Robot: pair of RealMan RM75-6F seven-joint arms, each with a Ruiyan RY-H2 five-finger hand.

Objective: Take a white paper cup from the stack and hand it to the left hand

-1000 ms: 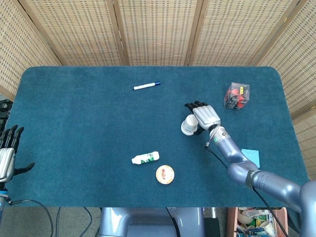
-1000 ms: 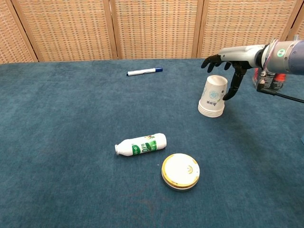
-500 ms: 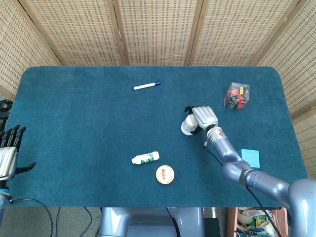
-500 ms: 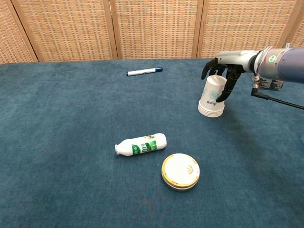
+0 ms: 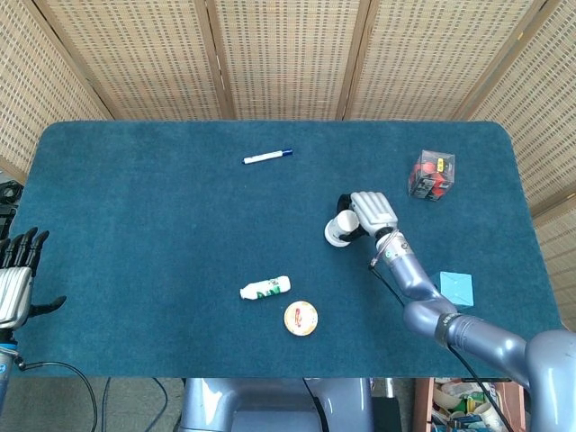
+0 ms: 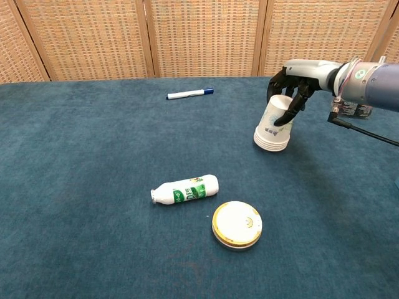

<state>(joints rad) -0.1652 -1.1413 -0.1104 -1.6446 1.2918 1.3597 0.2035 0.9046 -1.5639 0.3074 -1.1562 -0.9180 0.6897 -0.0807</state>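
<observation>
Cup stack (image 6: pixel 272 128) sat tilted on the worktop (image 6: pixel 93 156), right hand (image 6: pixel 288 87) clasped around its top. Left hand (image 5: pixel 15 283) hung empty, fingers spread, at worktop's edge.

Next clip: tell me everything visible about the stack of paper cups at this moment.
The stack of paper cups is white paper with a small greenish print on the side. The cups are nested upside down, their rolled rims layered at the bottom. It sits right of centre on the blue cloth table, tilted, its closed top leaning toward the right robot hand, whose dark fingers wrap around the upper part. Whether its lower edge has left the cloth cannot be told.
</observation>
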